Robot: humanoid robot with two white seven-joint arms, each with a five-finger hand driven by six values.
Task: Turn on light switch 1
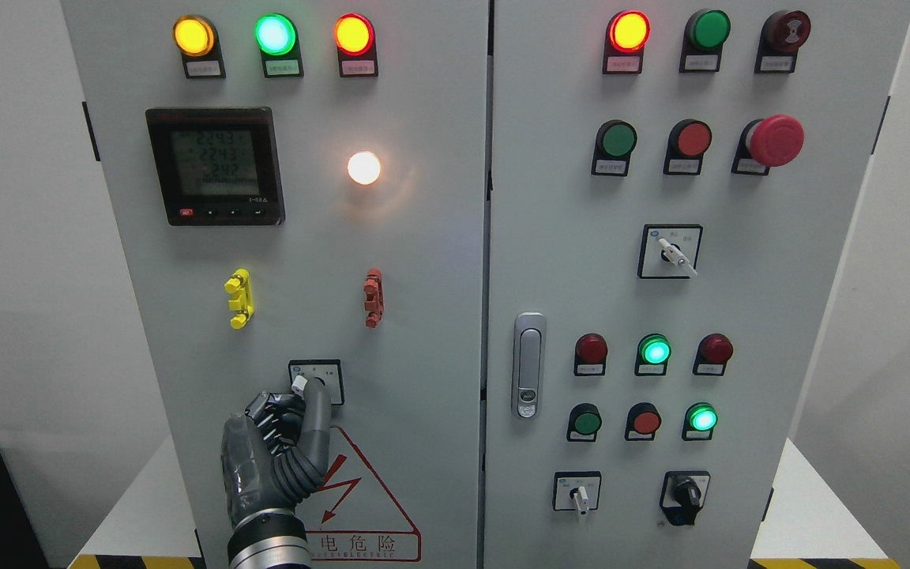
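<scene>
A small rotary switch (315,381) with a white knob on a black-framed plate sits low on the left cabinet door. My left hand (297,407) rises from the bottom edge and its fingers are closed around the knob, thumb at the right side, other fingers curled at the left. The knob's white tip points up and left. A white lamp (364,167) above it on the same door glows brightly. My right hand is not in view.
The left door also carries a digital meter (216,166), three lit lamps at the top, a yellow clip (239,298) and a red clip (374,297). The right door has a handle (528,364), several buttons, lamps, selector switches and a red emergency stop (775,141).
</scene>
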